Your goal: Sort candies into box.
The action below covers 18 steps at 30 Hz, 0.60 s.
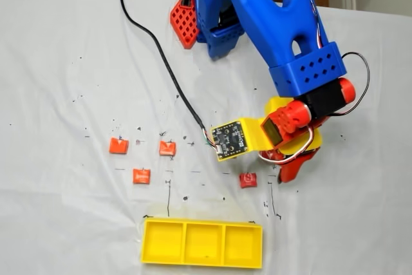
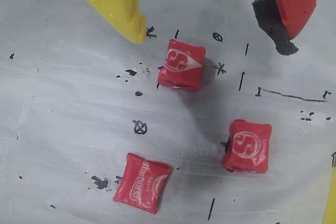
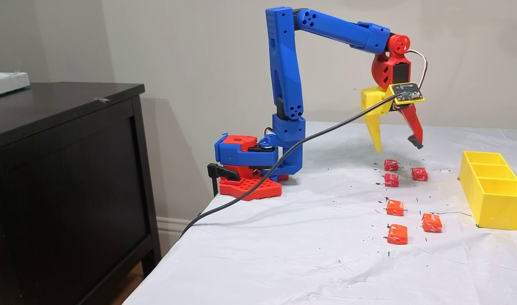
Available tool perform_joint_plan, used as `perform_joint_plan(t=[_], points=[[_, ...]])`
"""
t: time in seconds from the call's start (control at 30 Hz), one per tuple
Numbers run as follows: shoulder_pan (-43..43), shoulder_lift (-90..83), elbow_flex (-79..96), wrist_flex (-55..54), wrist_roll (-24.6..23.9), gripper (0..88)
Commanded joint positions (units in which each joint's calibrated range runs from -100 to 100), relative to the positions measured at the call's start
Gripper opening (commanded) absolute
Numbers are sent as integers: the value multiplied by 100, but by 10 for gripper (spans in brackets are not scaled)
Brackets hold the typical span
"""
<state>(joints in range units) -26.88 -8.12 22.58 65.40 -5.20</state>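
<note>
- The jaws hang spread wide above the table, one yellow finger and one red finger, holding nothing; the gripper is well clear of the cloth.
- Three red candies sit in a loose cluster under it. In the wrist view the top red candy lies nearest the gap between the fingertips, with the right red candy and the lower red candy further down.
- Three orange candies lie apart from the red ones, on the side nearer the camera in the side fixed view.
- The yellow box stands empty, all three compartments bare, near the table edge and apart from every candy.
- The step in hand looks like picking the first red candy. My judgement: aim for the top one, since it is closest to the line between the fingers.
- To do it well, come straight down so the fingers straddle that candy alone, one on each flat side, and keep the others outside the closing path.
- The wrapper looks soft and slippery, so a low, centred pinch should hold better than catching a corner.
- Fingertips should reach almost to the cloth before closing; dragging could wrinkle the cloth and nudge the neighbours.
</note>
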Motion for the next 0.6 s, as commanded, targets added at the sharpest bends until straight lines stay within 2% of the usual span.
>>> perform_joint_plan(t=[0.0, 0.57], points=[[-74, 66, -160, -125, 54, 295], [-93, 558, -23, -486, 73, 295]])
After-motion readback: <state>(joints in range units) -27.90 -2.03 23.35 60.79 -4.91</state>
